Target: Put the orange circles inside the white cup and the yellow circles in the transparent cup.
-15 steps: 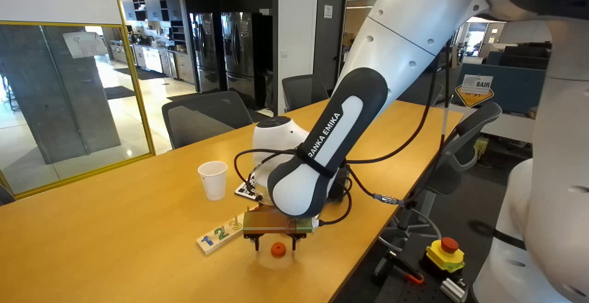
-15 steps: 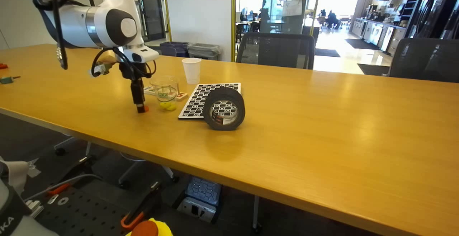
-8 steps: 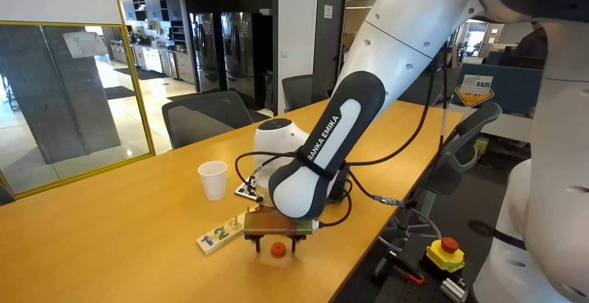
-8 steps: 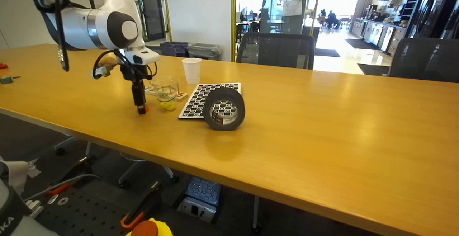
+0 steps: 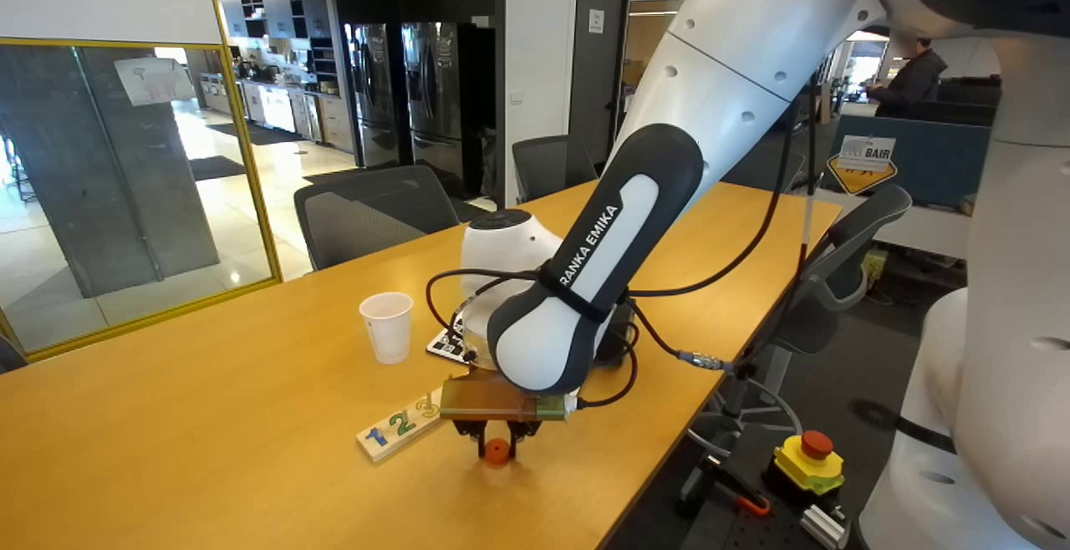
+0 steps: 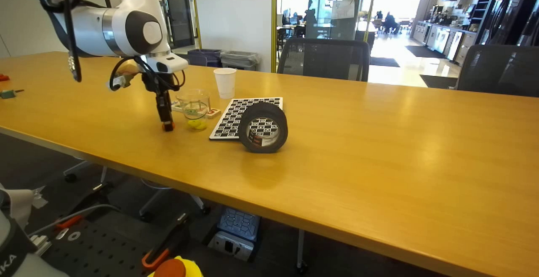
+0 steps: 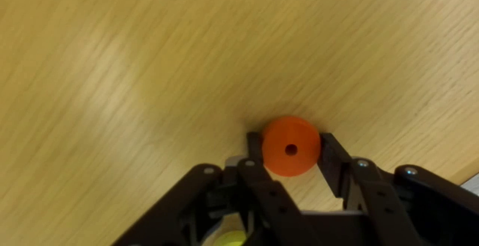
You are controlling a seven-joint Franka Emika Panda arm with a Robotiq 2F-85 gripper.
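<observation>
One orange circle (image 7: 291, 160), with a small hole in its middle, sits between the black fingers (image 7: 331, 154) of my gripper (image 7: 290, 145), which touch it on both sides. The grip is at table height, and an exterior view also shows this orange circle (image 5: 497, 451) between the fingertips. Upright on the table, the white cup (image 5: 387, 328) appears in both exterior views; its inside bottom is hidden. Just beside my gripper stands the transparent cup (image 6: 194, 102) with yellow circles (image 6: 197, 124) at its bottom. Part of a yellow circle (image 7: 231, 238) shows low in the wrist view.
A wooden number strip (image 5: 401, 426) lies close to the gripper. A checkered board (image 6: 227, 126) and an upright roll of black tape (image 6: 281, 131) are beyond the transparent cup. The table's edge (image 5: 644, 483) runs along the robot's side.
The jaws, wide apart on either side of the orange circle before, have closed onto it. The circle has shifted slightly left in an exterior view. The cups have not moved.
</observation>
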